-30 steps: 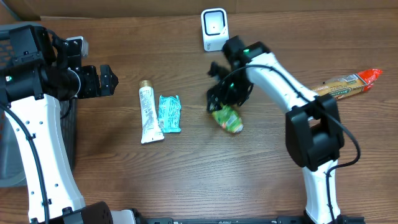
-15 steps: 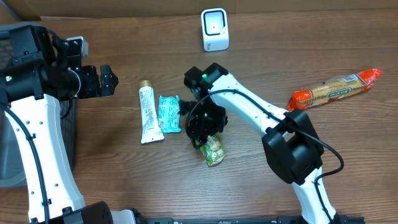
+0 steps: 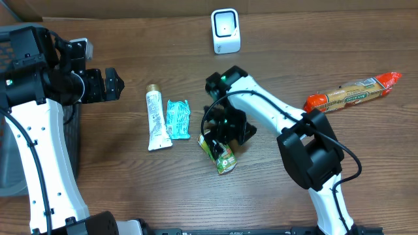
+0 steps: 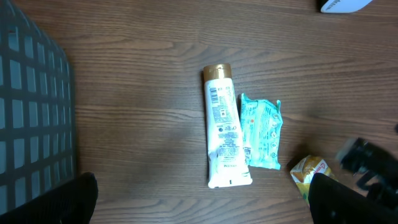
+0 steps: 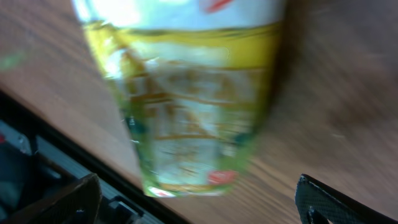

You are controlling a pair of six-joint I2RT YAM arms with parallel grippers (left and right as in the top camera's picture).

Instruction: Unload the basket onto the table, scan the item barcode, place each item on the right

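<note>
A green and yellow snack pouch (image 3: 223, 155) lies flat on the table in front of centre. In the right wrist view the pouch (image 5: 186, 106) is blurred and fills the upper middle. My right gripper (image 3: 226, 132) hovers just over the pouch's far end, open. Its two fingers stand wide apart in the right wrist view, clear of the pouch (image 5: 199, 205). The white scanner (image 3: 225, 31) stands upright at the back centre. My left gripper (image 3: 111, 83) hangs open at the far left with nothing in it; from its own wrist camera the left gripper (image 4: 202, 202) looks down on the white tube and teal packet.
A white tube with a gold cap (image 3: 155, 119) and a teal packet (image 3: 177, 119) lie side by side left of the pouch. A long orange-ended biscuit pack (image 3: 353, 93) lies at the right. A dark wire basket (image 4: 31, 112) stands at the left edge.
My right arm carried the pouch from near the scanner forward and left, set it beside the teal packet, then opened and drew back a little. The left arm stayed still.
</note>
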